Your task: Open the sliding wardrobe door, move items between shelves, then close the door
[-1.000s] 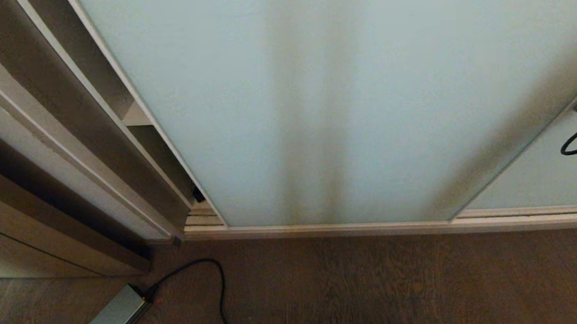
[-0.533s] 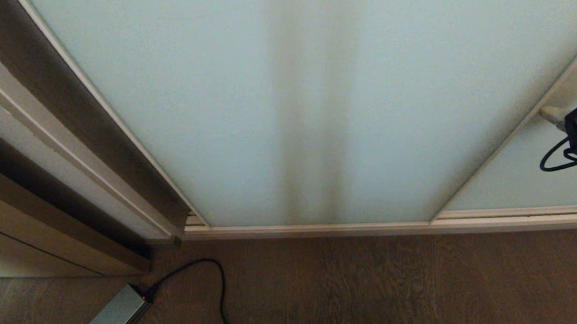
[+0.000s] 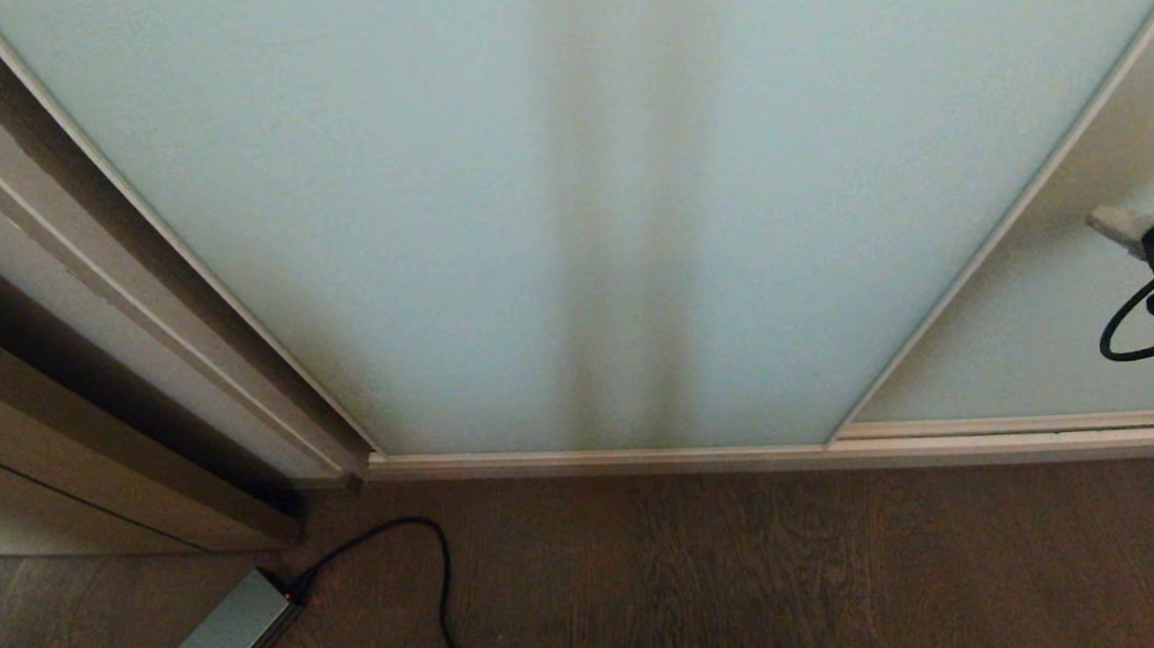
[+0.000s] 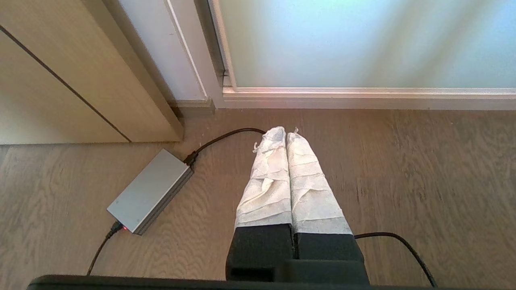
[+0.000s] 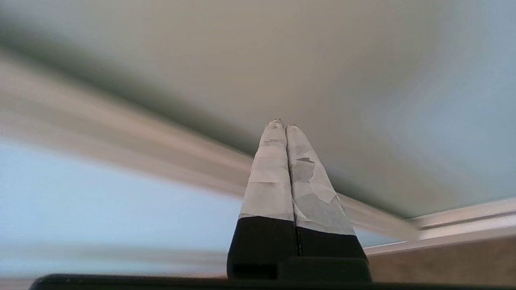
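In front of me, the sliding door (image 3: 550,215) fills the head view, its left edge against the wardrobe side. I judge it heavy, rigid, breakable and slick on the glass; push on the cream frame (image 3: 1011,207), not the pane. Two door panels show; the second panel (image 3: 1039,336) sits at right. My right gripper (image 5: 281,124), fingers pressed together and empty, is near that frame; contact is probably absent. My left gripper (image 4: 282,133) hangs closed over the floor (image 4: 403,169). One power brick (image 4: 151,191) lies there.
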Controlling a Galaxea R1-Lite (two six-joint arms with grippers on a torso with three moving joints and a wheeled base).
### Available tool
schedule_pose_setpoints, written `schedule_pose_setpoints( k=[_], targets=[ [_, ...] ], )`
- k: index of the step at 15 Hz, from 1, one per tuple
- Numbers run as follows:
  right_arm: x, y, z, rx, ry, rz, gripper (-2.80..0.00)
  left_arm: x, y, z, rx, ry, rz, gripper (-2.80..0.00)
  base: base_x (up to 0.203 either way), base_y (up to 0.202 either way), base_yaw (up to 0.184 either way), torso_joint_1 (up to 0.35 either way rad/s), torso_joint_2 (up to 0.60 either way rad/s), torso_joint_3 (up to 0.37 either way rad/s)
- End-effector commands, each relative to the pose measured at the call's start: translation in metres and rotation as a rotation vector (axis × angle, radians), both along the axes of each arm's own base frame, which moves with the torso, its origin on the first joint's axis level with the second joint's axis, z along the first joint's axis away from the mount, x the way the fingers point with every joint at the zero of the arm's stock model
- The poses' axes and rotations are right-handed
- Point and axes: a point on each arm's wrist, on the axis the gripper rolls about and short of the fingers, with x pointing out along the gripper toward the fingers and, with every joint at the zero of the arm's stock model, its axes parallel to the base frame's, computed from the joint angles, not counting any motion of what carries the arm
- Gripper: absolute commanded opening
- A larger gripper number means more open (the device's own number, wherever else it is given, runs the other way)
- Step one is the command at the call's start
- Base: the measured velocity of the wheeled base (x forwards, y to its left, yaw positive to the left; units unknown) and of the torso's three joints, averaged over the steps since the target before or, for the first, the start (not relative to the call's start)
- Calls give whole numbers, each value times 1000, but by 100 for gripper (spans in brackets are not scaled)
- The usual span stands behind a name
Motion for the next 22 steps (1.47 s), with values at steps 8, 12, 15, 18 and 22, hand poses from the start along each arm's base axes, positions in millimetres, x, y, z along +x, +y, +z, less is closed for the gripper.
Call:
schedule_pose_setpoints(
  k=[8,12,15,18,22],
  targets=[
    [-157,95,7,-554,-108,-2,-280,0,0,0,0,-1,0,-280,0,0,0,0,0,0],
    [-237,119,-50,-694,-74,-55,-280,0,0,0,0,-1,0,-280,0,0,0,0,0,0],
    [-278,121,-85,-729,-52,-143,-280,0,0,0,0,-1,0,-280,0,0,0,0,0,0],
    [-302,119,-126,-750,136,-157,-280,0,0,0,0,-1,0,-280,0,0,0,0,0,0],
    [-311,119,-144,-751,220,-143,-280,0,0,0,0,-1,0,-280,0,0,0,0,0,0]
  ],
)
